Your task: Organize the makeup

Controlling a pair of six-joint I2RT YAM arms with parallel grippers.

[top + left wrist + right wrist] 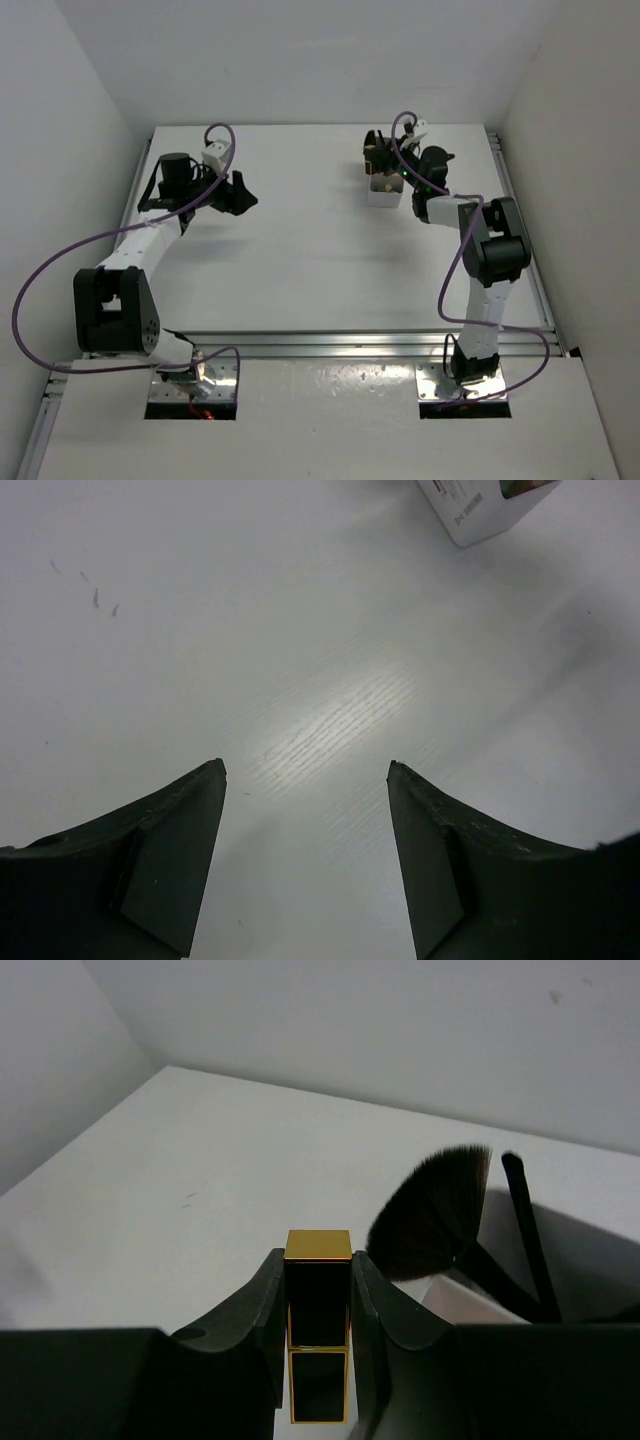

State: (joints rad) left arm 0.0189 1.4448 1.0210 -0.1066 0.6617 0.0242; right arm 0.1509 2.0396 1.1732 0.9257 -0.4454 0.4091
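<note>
My right end effector [318,1260] gripping a gold-black lipstick [318,1295] — fan brush [430,1210] beside it, left end effector [305,770] spread wide over tabletop [200,630]

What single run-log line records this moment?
left gripper: open, empty | right gripper: shut on lipstick | fan brush: standing in white box

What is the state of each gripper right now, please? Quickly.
Left gripper: open, holding nothing.
Right gripper: closed on the gold-black lipstick.
</note>
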